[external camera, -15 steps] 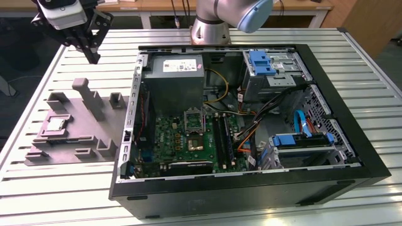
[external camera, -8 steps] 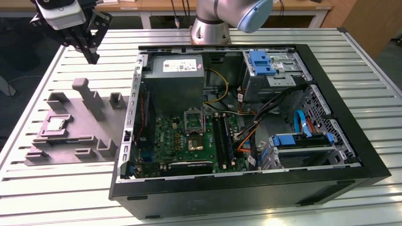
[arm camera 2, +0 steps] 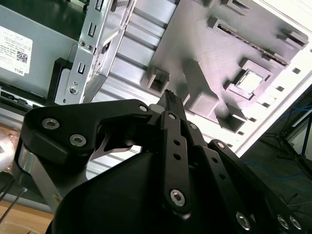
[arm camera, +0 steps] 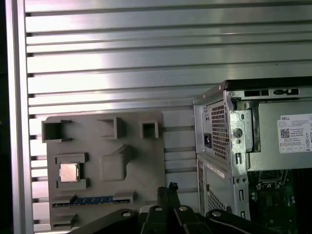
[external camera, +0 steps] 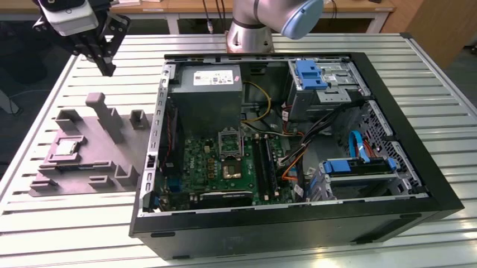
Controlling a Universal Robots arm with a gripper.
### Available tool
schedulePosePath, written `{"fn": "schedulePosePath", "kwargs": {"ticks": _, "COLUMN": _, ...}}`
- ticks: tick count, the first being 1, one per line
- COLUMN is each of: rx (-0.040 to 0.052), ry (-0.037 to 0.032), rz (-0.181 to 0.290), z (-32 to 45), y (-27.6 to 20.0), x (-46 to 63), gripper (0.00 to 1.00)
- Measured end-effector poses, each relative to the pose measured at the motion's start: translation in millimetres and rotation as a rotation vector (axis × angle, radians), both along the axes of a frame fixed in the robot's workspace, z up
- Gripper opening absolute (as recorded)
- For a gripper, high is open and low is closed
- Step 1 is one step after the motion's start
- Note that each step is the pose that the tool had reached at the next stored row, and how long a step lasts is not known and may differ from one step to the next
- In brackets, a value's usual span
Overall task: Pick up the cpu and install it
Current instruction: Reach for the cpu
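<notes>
The cpu (external camera: 67, 147) is a small pale silvery square chip lying flat in a recess of the grey fixture plate (external camera: 89, 173), at the exterior view's left of the computer case. Both wrist views show the cpu (arm camera 2: 250, 81) (arm camera: 68, 172) seated in that recess. My gripper (external camera: 109, 71) hangs high above the table beyond the far end of the plate, well apart from the chip. Its black fingers meet at the tip (arm camera 2: 168, 93) (arm camera: 172, 186) and hold nothing. The metal-framed socket (external camera: 228, 166) sits on the green motherboard inside the case.
The open black computer case (external camera: 417, 145) takes up the middle and right of the slatted metal table (external camera: 60, 234), with a power supply (external camera: 212, 89), cables and blue-tabbed drive bays inside. Upright grey posts (external camera: 104, 114) rise from the fixture plate.
</notes>
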State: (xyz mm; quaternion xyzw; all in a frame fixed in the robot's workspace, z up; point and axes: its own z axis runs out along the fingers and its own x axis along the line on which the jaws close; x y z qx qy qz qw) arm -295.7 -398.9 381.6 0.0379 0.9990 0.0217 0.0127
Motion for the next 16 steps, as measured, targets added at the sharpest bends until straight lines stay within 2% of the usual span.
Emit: {"fn": "schedulePosePath", "kwargs": {"ticks": 16, "rx": 0.0, "ry": -0.0001, "rz": 0.0, "z": -0.7, "y": 0.0, "x": -6.3, "gripper": 0.11}}
